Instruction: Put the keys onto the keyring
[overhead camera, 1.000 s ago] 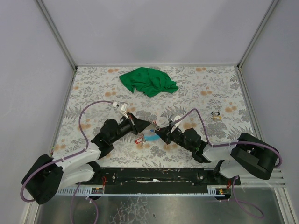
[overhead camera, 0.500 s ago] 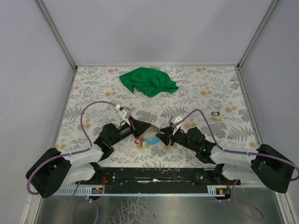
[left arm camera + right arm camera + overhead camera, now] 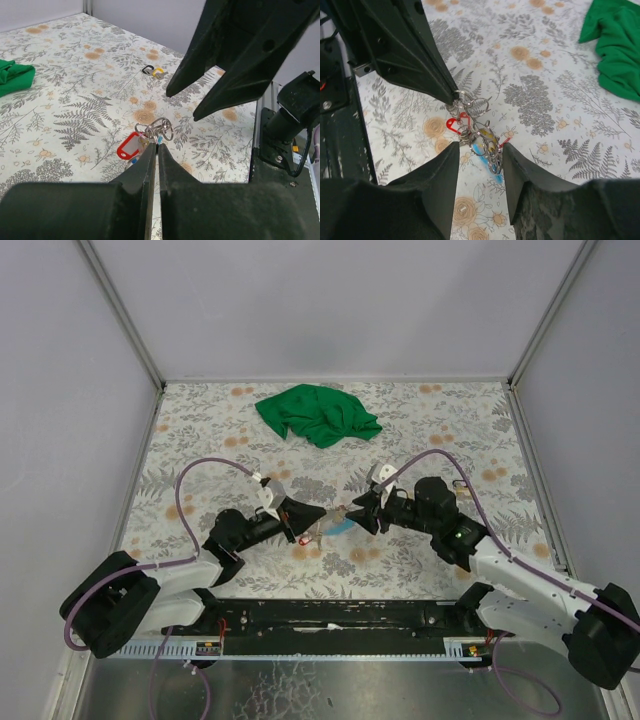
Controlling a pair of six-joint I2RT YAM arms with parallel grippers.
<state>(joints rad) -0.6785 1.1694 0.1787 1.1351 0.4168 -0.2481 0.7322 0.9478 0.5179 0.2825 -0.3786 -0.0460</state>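
Grey metal keyring (image 3: 160,128) sits pinched in the clenched left gripper (image 3: 322,511), keys (image 3: 128,148) bunched beneath, mid-desk (image 3: 450,440) toward the near edge. Both arms reach in well above the desk, tip to tip, and the right gripper (image 3: 480,147) gapes just beside the bunch.

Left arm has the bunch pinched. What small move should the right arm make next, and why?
Probably close the right gripper on the blue-tagged key. Its jaws stand open with that key dangling between them, while the left gripper, shut on the keyring, holds the bunch in place.
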